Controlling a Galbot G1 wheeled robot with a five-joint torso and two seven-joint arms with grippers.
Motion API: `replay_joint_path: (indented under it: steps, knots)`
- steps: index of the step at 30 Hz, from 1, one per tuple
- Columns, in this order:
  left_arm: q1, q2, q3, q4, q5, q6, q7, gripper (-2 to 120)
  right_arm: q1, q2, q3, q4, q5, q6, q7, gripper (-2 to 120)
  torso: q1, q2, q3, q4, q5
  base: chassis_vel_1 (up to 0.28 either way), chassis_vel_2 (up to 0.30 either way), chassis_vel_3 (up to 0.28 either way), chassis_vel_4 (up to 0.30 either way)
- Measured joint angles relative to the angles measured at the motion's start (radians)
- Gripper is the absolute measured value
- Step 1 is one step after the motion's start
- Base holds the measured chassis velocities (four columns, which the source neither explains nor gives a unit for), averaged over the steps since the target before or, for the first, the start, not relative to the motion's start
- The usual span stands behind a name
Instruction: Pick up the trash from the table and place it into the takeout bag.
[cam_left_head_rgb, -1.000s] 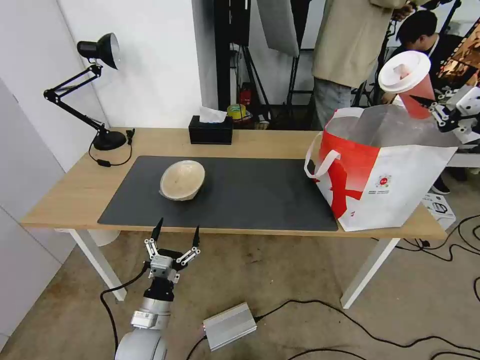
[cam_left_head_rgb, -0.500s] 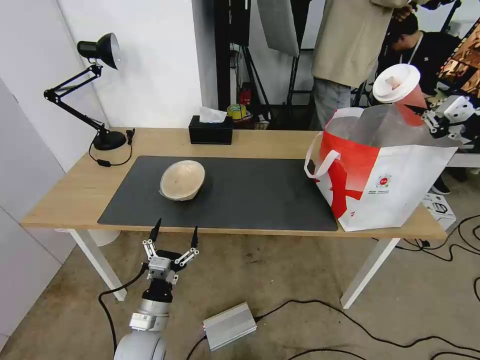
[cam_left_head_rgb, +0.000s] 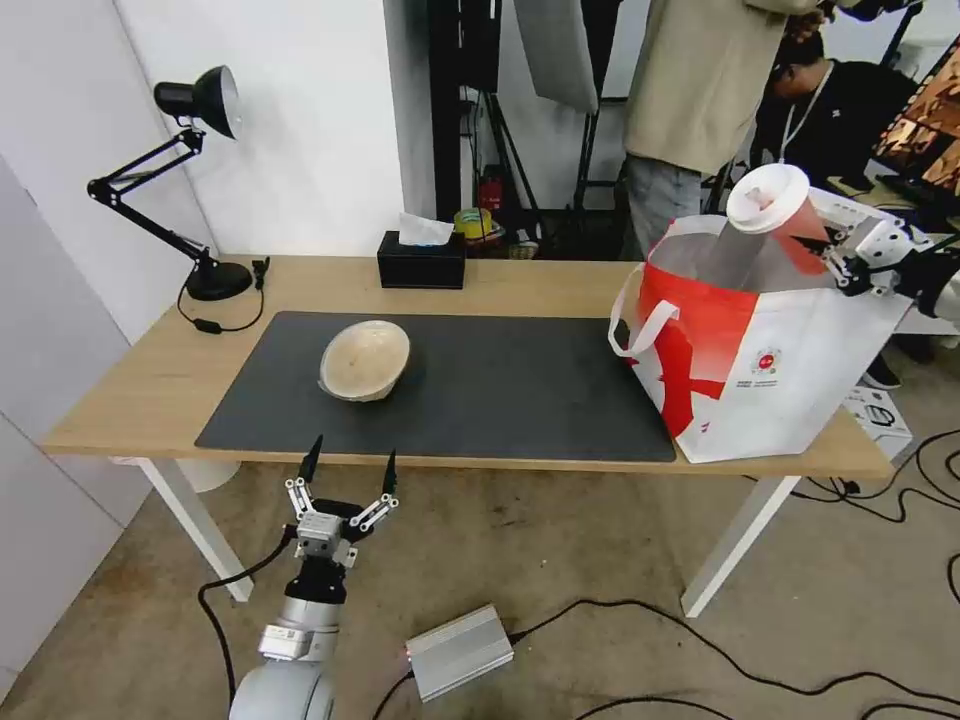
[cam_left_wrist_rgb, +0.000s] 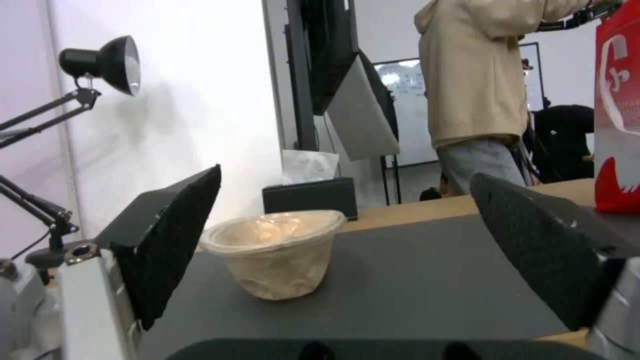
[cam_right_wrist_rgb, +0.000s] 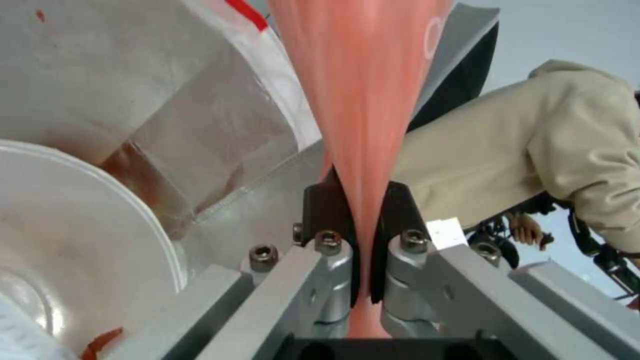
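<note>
head view, going left to right: a lamp (cam_left_head_rgb: 195, 100) stands at the worktop's (cam_left_head_rgb: 520, 285) far left corner, and the left tool (cam_left_head_rgb: 347, 478) hangs below the near edge, its fingers spread apart and empty. just beyond it, on the dark mat (cam_left_head_rgb: 500, 390), sits the beige bowl (cam_left_head_rgb: 364, 360), upright on its base with the opening facing up; the left wrist view has it between the spread pads, well ahead of them. it looks thin, light and easily crushed, so my guess is a gentle pinch across the rim would serve better than a squeeze on the wall. a tissue box (cam_left_head_rgb: 421, 260) sits at the back edge. at the right end stands the bag (cam_left_head_rgb: 780, 370), mouth open. above its far rim the right tool (cam_left_head_rgb: 838, 262) is clamped on the red cup (cam_left_head_rgb: 775, 205), which is tilted, lid toward the robot. the right wrist view shows the cup wall squashed flat between the pads (cam_right_wrist_rgb: 325, 210), so it is soft and light; a white bowl (cam_right_wrist_rgb: 73, 240) with red scraps already lies inside the foil lining.
</note>
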Motion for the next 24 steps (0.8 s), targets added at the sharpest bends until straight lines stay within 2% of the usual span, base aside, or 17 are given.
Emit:
replay_joint_path:
  steps: [13,24]
  knots:
    - [-0.010,0.005,0.003,0.010,-0.005,0.000,0.001,100,0.110,0.021,-0.090,-0.062,-0.019,0.001,-0.001,2,0.000,0.000,0.000,0.0000,0.0000,0.000,0.000,0.000,0.000]
    - [-0.014,0.004,0.007,0.019,-0.006,0.000,0.001,100,0.142,0.008,-0.113,-0.068,-0.019,0.001,-0.001,2,0.000,0.000,0.000,0.0000,0.0000,0.000,0.000,0.000,0.000]
